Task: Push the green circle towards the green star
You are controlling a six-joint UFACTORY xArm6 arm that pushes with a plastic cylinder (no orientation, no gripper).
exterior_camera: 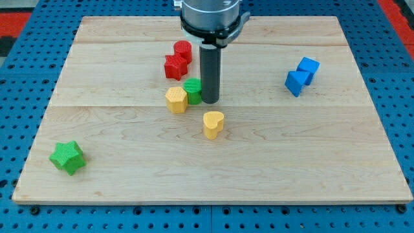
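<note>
My tip stands on the wooden board, touching the right side of the green circle; there are no jaws, only a straight dark rod hanging upright from the arm's grey wrist at the view's top. A yellow hexagon block sits against the circle's left, 2 red blocks just above, a yellow heart below. The green star lies well apart at bottom left. 2 blue blocks sit at right.

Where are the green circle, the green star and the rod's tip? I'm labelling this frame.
green circle [192,89]: camera view, on its visible left part, beside the rod.
green star [68,157]: camera view, on its top face.
my tip [209,101]: camera view, on the rod's very end.
</note>
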